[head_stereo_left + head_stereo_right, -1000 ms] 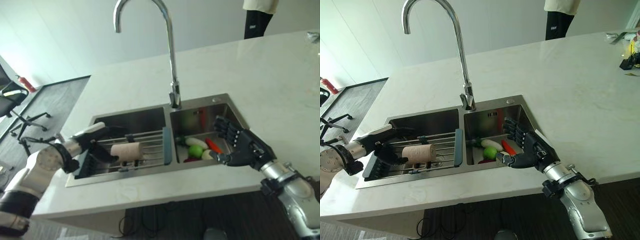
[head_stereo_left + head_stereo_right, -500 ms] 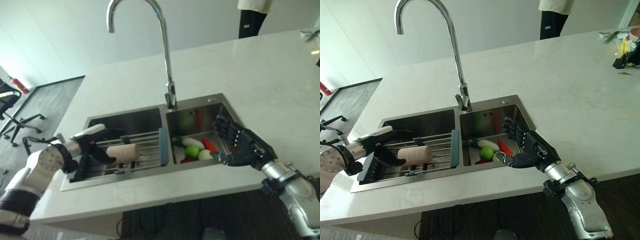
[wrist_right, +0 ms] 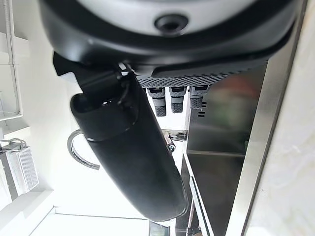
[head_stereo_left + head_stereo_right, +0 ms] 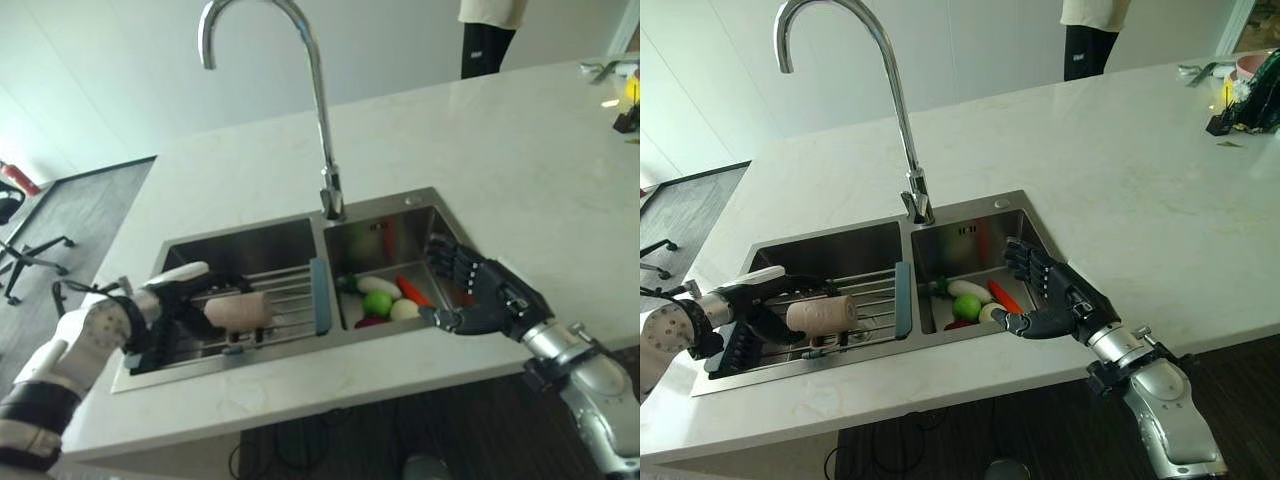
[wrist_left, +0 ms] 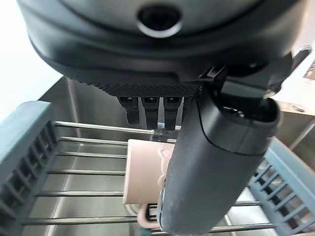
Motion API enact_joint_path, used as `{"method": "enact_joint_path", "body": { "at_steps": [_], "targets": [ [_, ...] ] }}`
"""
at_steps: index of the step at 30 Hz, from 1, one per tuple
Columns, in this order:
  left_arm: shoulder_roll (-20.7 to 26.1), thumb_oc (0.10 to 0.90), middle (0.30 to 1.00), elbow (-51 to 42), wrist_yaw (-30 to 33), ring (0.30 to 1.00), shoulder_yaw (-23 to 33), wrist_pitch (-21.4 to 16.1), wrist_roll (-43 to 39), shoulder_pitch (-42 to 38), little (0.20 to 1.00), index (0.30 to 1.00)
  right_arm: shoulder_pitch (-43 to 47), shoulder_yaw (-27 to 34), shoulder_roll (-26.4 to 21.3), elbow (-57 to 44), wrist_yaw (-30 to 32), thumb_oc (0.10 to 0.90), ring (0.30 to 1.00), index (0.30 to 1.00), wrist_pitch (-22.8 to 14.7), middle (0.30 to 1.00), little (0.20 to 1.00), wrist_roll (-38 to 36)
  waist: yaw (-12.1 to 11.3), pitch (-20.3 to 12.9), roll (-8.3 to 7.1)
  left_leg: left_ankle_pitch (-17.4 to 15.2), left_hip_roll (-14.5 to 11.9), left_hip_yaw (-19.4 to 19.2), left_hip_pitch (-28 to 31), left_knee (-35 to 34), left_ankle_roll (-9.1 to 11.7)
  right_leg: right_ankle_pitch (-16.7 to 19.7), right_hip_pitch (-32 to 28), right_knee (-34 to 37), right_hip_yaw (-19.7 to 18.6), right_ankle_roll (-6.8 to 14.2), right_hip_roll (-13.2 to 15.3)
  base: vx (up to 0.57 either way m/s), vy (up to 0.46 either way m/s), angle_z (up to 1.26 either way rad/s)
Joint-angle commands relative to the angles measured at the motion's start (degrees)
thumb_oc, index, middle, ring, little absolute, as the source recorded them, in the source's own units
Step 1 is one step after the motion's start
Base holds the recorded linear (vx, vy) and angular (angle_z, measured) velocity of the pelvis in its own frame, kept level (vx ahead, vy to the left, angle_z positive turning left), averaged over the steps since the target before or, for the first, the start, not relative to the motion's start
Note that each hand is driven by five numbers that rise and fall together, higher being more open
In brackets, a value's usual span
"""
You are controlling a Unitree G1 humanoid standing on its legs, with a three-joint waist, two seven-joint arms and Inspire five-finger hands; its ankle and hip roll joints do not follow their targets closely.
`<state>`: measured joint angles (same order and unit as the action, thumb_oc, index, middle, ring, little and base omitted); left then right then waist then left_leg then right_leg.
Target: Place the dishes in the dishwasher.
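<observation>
Your left hand (image 4: 165, 300), fingers loose, isn't gripping the mug (image 4: 237, 312) lower left yet; nudge it and it'll roll along the rack (image 4: 290, 295). Right hand (image 4: 487, 300) hovers spread.

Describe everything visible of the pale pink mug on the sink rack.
The pale pink mug looks ceramic, cylindrical, matte, with a small loop handle seen in the left wrist view. It lies on its side across the metal bars of the grey-framed sink rack over the left basin. The left hand sits beside it, fingers straight, thumb over it; contact is unclear.
</observation>
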<state>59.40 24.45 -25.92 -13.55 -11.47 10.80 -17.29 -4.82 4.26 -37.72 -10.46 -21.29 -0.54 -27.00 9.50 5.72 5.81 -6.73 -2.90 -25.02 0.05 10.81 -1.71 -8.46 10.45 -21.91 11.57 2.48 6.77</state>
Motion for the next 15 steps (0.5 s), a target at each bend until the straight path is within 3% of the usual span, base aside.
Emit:
{"method": "enact_joint_path", "body": {
  "at_steps": [1, 15],
  "targets": [
    [0.7, 0.800, 0.900, -0.6, 1.2, 0.900, 3.2, -1.2, 0.8, -6.8, 0.900, 0.900, 6.0, 5.3, 0.1, -3.5, -0.5, 0.800, 0.900, 0.900, -4.8, 0.900, 0.900, -0.4, 0.7, -3.2, -0.39, -8.3, -1.0, 1.6, -0.2, 6.4, 2.3, -1.4, -5.1, 4.7, 2.0, 6.1, -0.4, 0.00, 0.000, 0.00],
    [-1.0, 0.800, 0.900, 1.8, 2.7, 0.900, 2.5, -1.3, 4.2, -6.3, 0.900, 0.900, 6.1, 5.5, 0.2, -3.3, -1.2, 0.800, 0.900, 0.900, -5.0, 0.900, 0.900, -0.1, 1.0, -3.2, -0.82, -8.3, -1.3, 1.3, 0.0, 6.4, 2.3, -1.4, -5.2, 4.7, 1.6, 6.0, -0.7, 0.00, -0.001, 0.00]
  ]
}}
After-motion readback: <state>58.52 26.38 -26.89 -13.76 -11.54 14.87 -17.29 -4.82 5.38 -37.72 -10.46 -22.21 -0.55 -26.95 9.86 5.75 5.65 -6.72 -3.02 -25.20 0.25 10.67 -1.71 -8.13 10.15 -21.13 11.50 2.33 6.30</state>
